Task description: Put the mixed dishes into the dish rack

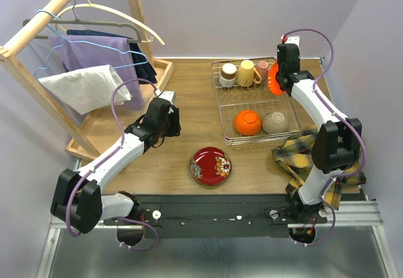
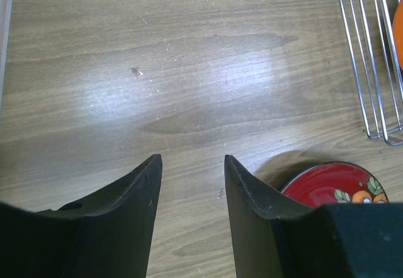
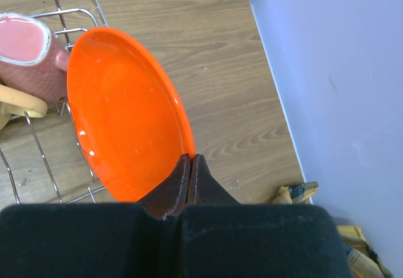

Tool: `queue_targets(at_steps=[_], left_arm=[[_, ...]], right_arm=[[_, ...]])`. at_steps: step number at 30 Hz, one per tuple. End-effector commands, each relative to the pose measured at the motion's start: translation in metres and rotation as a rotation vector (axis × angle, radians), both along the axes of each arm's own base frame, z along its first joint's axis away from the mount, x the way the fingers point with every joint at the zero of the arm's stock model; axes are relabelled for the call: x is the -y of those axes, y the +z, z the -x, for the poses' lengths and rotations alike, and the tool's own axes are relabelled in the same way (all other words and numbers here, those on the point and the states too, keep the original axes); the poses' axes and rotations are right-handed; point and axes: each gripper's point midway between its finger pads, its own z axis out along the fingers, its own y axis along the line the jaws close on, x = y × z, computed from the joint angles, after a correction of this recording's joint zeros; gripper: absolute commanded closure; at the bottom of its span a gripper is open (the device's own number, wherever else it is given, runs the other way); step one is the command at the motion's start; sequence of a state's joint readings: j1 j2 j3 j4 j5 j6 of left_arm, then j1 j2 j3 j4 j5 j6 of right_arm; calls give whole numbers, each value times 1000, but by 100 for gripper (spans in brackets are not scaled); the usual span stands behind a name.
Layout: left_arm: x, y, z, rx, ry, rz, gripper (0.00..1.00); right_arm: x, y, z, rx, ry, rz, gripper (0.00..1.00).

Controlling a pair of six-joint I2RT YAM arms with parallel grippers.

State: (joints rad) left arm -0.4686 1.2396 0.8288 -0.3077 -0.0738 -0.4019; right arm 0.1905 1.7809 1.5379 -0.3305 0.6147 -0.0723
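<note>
Right gripper (image 3: 191, 157) pinches an orange-red plate (image 3: 126, 114) by its rim in the silver wire dish rack (image 1: 218, 100), crowded by three mugs (image 1: 245, 73) and two upturned bowls (image 1: 247, 122). Left gripper (image 2: 192, 160) gapes empty above the wooden counter (image 2: 189, 70), near one red flowered plate (image 1: 210, 165).

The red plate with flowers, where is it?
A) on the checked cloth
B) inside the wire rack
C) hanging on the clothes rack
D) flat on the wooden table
D: the red flowered plate lies flat on the wooden table, just outside the dish rack.
</note>
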Motion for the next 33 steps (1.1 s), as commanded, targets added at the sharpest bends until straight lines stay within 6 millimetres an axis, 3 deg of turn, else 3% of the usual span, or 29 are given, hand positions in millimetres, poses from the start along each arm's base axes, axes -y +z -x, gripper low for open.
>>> queue_targets(at_steps=[1, 5, 9, 11, 23, 33], left_arm=[[3, 6, 3, 14, -2, 58, 47], [4, 3, 7, 3, -4, 72, 47], [6, 2, 10, 1, -14, 90, 42], [11, 3, 11, -4, -32, 112, 42], [12, 3, 14, -8, -36, 130, 42], [15, 1, 13, -17, -38, 144, 42]], right_arm=[[8, -4, 15, -9, -54, -10, 100], [6, -13, 22, -32, -40, -20, 99], [1, -23, 27, -60, -13, -47, 81], [-3, -25, 26, -62, 2, -61, 81], [-23, -14, 27, -46, 61, -173, 83], [-26, 3, 39, -31, 71, -217, 66]])
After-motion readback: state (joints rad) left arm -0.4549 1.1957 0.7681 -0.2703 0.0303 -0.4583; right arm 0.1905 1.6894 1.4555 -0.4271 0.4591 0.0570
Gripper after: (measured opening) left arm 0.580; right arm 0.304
